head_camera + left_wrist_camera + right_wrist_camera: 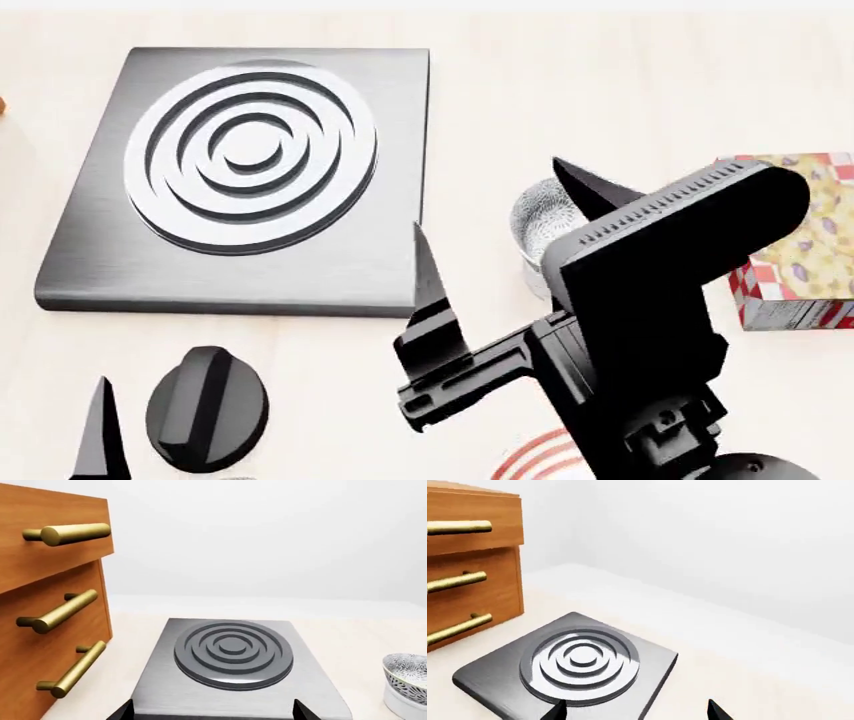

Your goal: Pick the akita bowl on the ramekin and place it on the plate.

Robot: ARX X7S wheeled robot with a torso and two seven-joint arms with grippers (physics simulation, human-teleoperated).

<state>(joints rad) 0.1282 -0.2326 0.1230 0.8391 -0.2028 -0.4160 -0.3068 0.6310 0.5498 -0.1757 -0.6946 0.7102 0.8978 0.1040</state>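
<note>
The speckled akita bowl [407, 671] sits on the white ramekin [402, 703], to the right of the stove in the left wrist view. From the head camera the akita bowl [538, 222] is half hidden behind my right arm. My right gripper [489, 195] hovers open over it, one finger on the stove side and one at the bowl's far rim. Its own camera shows the right gripper [637, 712] empty. My left gripper [212, 712] is open at the stove's front edge. Red rings of the plate [531, 458] peek out under the right arm.
A grey stove plate [240, 170] with concentric rings lies at the left, with a black knob [207, 405] in front of it. A wooden drawer cabinet [47, 605] with brass handles stands left of the stove. A patterned box [801, 250] sits at the right.
</note>
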